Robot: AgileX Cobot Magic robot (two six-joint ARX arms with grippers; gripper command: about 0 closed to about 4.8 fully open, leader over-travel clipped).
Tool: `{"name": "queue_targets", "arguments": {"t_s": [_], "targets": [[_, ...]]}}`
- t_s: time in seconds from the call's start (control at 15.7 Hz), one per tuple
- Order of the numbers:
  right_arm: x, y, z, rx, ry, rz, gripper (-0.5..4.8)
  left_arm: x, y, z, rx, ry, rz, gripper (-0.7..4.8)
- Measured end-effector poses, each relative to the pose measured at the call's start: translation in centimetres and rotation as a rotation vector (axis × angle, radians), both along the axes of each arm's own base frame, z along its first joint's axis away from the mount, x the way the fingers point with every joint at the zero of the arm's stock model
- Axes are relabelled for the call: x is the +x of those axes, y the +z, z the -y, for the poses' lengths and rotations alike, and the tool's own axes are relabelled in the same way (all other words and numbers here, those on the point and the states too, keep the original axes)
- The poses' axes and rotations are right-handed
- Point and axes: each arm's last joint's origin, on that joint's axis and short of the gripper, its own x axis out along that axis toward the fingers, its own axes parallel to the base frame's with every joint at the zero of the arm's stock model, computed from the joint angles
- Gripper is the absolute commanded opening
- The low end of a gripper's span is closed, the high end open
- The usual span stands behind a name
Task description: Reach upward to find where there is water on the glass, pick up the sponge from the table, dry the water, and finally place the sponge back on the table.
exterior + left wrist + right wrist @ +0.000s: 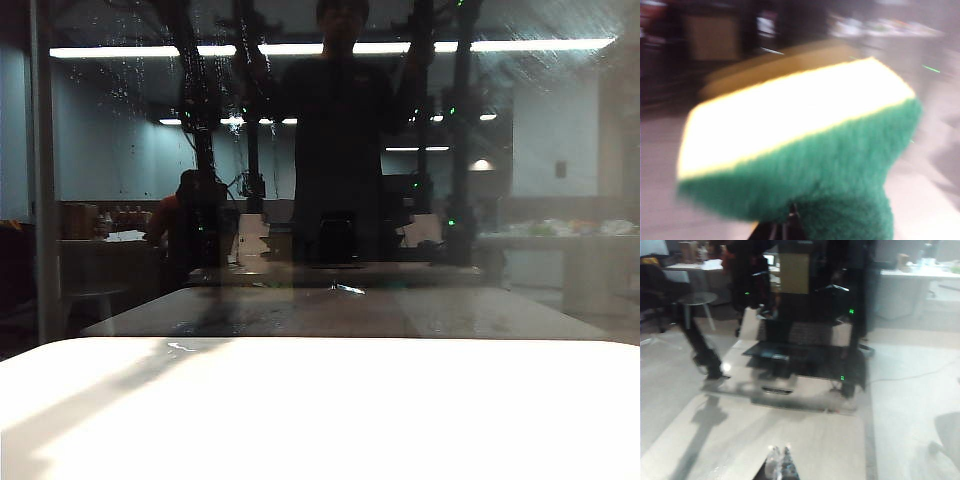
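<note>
- Left end effector (pixel 782 231): closed on sponge (pixel 800 150), gripping it by the green scouring side; yellow foam faces away from wrist cam. Blurred in left wrist view.
- Sponge is off the tabletop (pixel 320 410), held up near the glass (pixel 120 200); neither arm nor sponge shows in exterior view.
- Water (pixel 130 130): fine droplets and thin drip streaks on glass, upper left, just below the light strip.
- Right end effector (pixel 781 462): fingertips together, closed, holding nothing, facing glass.
</note>
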Motion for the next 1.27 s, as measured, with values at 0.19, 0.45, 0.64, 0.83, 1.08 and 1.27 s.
{"name": "queue_targets", "arguments": {"t_s": [0.19,0.45,0.64,0.83,1.08,1.27], "targets": [[-0.1,0.0,-0.2,0.004,0.066,-0.001,-0.06,0.9,-1.4,5.2,0.01,-0.122,-0.036,-0.06],[-0.8,0.2,-0.6,0.019,0.265,0.008,-0.06,1.9,-3.6,11.8,0.031,-0.275,-0.062,-0.06],[-0.9,0.2,-0.9,0.025,0.362,0.008,-0.06,2.1,-4.8,14.5,0.046,-0.302,-0.079,-0.06],[-1.2,0.3,-0.9,0.025,0.367,0.013,-0.06,1.9,-4.7,14.2,0.069,-0.274,-0.082,-0.06],[-1.3,0.4,-0.9,0.024,0.369,0.016,-0.06,1.0,-3.4,9.7,0.126,-0.148,-0.106,-0.06],[-1.3,0.4,-0.8,0.025,0.367,0.015,-0.06,0.8,-2.8,5.0,0.129,-0.041,-0.146,-0.06]]}}
